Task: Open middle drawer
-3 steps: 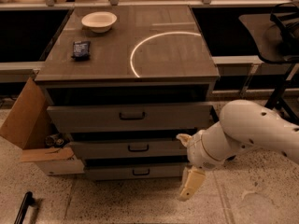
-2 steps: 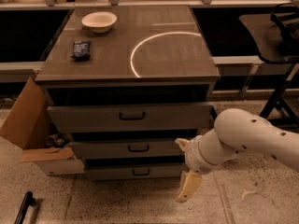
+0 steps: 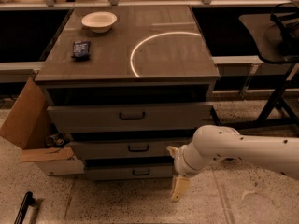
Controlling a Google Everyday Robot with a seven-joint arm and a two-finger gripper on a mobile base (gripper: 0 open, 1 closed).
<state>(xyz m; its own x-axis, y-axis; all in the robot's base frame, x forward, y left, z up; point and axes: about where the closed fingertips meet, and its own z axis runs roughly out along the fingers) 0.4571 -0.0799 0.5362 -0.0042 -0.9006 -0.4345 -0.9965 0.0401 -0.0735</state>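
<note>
The grey cabinet has three drawer fronts. The middle drawer is of medium height, with a small dark pull handle at its centre. It sits between the taller top drawer and the shortest bottom drawer. My gripper hangs on the white arm just off the right end of the middle and bottom drawer fronts, to the right of the handle. It is open and empty, with one cream finger pointing down at the floor and the other tip level with the middle drawer.
A white bowl and a dark snack packet lie on the cabinet top. An open cardboard box leans at the cabinet's left. A dark chair base stands at the right. A black stick lies on the speckled floor.
The arm and gripper have shifted a little to the left, closer to the right end of the drawer fronts. The drawers have not moved.
</note>
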